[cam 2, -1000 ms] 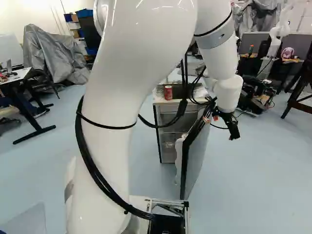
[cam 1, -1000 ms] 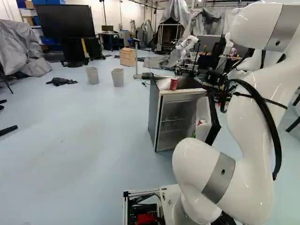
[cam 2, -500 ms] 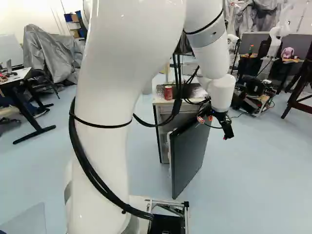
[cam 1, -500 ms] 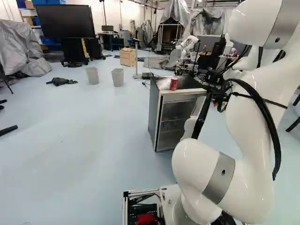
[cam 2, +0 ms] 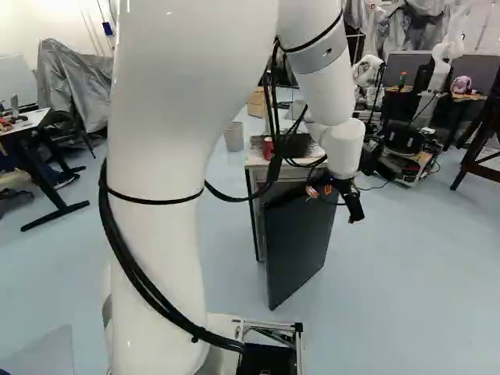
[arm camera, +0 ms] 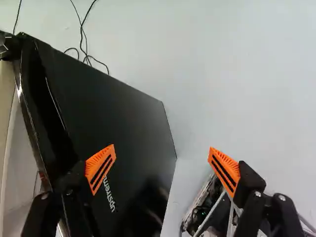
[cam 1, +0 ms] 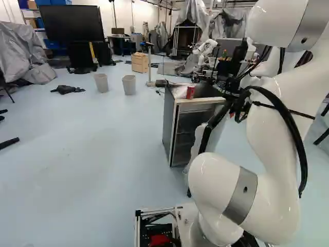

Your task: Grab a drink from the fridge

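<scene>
Clock dirs from base, 12 = dead ahead. Glossy white arm, smooth rounded tubes, w/ black rubbery cables. Black gripper [cam 2: 336, 201] at approx. 1 o'clock in R base view, fingers spread wide, nothing held; ribbed orange pads [arm camera: 100, 167] w/ black slots. One finger overlaps the door's near edge in wrist view, contact unclear; other's over the floor.

Flat, satin-black fridge door [cam 2: 301, 242] ajar, square corners, pale lettering on front; its moulded white plastic liner [cam 1: 199, 136] shows in L base view. Boxy dark-grey fridge [cam 1: 168, 121] at 12, pale front trim, dark mottled top. Cylindrical red metal can [cam 1: 190, 92] upright up there, touching/near crumpled clear plastic bag [cam 1: 179, 91]. Drinks inside: can't tell, interior dim & part hidden.

In the way: door slab covers most of fridge front in R base view; arm blocks much of both base views. Thin black cords [arm camera: 83, 42] loose on smooth pale-blue floor [cam 1: 92, 154] beyond door.

Around, L base view: two tapered grey bins [cam 1: 129, 85] approx. 11, boxy light-wood drawer unit [cam 1: 140, 62] behind, flat black screen [cam 1: 71, 23] approx. 10. R base view: white-topped desk [cam 2: 27, 123] approx. 10.
</scene>
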Robot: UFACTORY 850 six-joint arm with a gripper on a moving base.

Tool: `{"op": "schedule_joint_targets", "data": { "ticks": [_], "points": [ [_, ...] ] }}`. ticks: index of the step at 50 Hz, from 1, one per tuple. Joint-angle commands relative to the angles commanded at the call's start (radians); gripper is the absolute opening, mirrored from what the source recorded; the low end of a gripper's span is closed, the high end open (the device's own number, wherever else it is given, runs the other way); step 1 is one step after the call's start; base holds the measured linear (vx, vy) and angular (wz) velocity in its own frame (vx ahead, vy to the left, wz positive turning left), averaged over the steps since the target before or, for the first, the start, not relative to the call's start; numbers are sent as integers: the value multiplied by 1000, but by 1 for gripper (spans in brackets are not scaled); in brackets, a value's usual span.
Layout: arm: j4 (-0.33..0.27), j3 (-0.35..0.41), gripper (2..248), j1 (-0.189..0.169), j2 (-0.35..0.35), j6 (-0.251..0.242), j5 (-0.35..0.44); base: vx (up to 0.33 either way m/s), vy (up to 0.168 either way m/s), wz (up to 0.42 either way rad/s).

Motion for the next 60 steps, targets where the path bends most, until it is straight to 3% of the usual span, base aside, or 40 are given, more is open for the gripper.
{"op": "schedule_joint_targets", "data": {
  "ticks": [60],
  "points": [
    [0,137,247,117,107,0,0,0,0,0]
  ]
}}
